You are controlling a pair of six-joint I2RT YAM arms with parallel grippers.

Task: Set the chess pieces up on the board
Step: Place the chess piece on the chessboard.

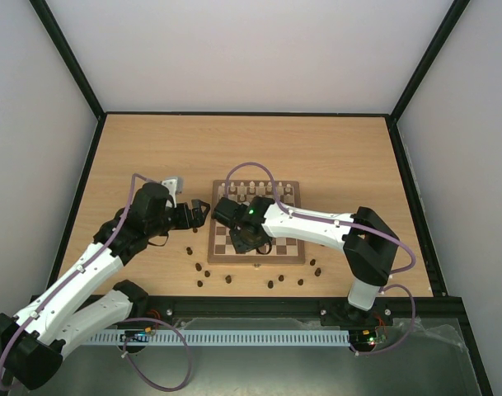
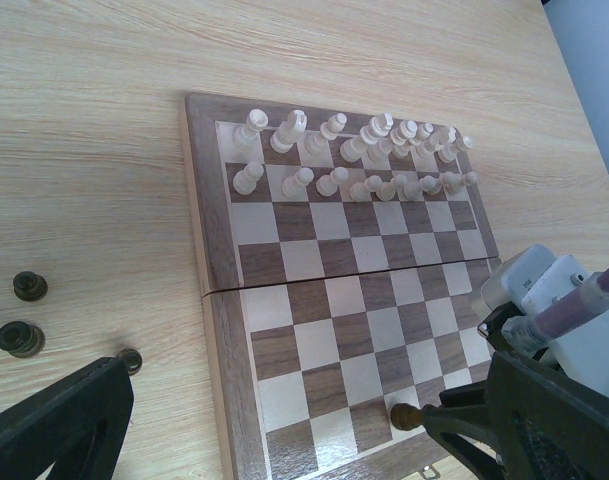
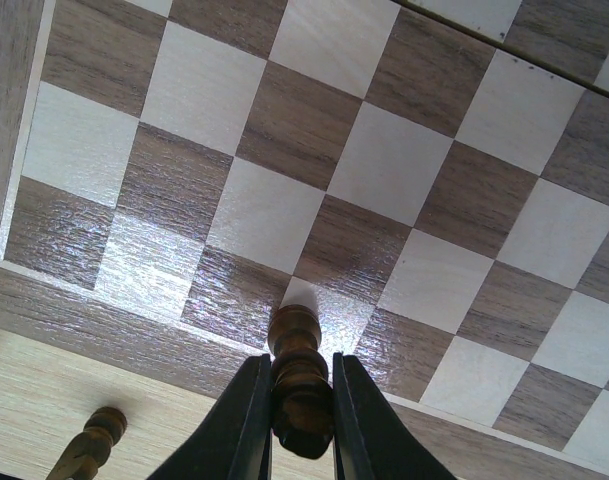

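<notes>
Both wrist views show the grip: the right gripper (image 3: 301, 365) is clamped on a dark piece (image 3: 299, 395) at the near edge of the board (image 3: 384, 170), possibly just touching it. The overhead view adds loose dark pieces (image 1: 234, 278) on the table (image 1: 152, 157) and the left gripper (image 1: 199, 212), spread wide and empty, left of the board. The left wrist view shows cream pieces (image 2: 354, 165) in two far rows

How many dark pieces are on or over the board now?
1: a dark piece pinched in the right fingers over the board's near row. The arm may hide others.
</notes>
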